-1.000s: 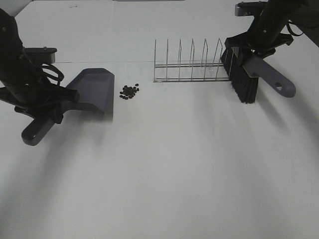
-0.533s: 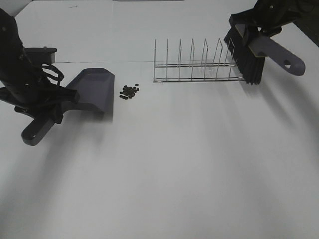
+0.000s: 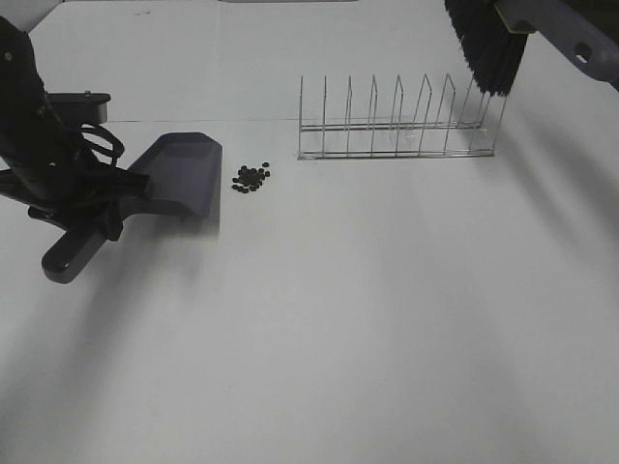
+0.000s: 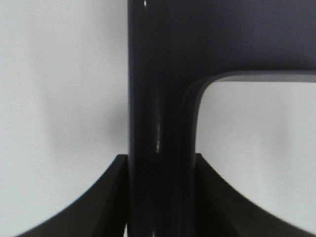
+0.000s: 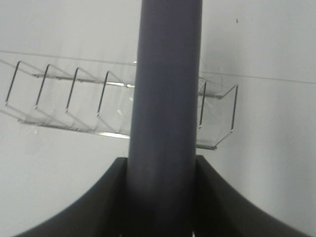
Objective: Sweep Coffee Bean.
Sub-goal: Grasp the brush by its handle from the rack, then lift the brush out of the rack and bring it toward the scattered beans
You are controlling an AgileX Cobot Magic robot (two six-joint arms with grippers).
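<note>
The coffee beans [image 3: 250, 177] lie in a small dark cluster on the white table, just right of the grey dustpan [image 3: 180, 172]. My left gripper [image 3: 93, 205] is shut on the dustpan's handle [image 4: 159, 98], with the pan resting on the table. My right gripper [image 5: 162, 162] is shut on the grey handle [image 5: 165, 84] of the brush. The brush's black bristles [image 3: 489, 46] hang in the air above the right end of the wire rack [image 3: 397, 126]. In the exterior high view the right gripper itself is beyond the top edge.
The wire rack, with several upright dividers, stands behind and right of the beans. It also shows in the right wrist view [image 5: 74, 106]. The white table [image 3: 338, 319] spreads wide in front.
My right gripper has lifted the brush up and away from the rack's right end, towards the top right. The left arm, the dustpan and the beans have not moved.
</note>
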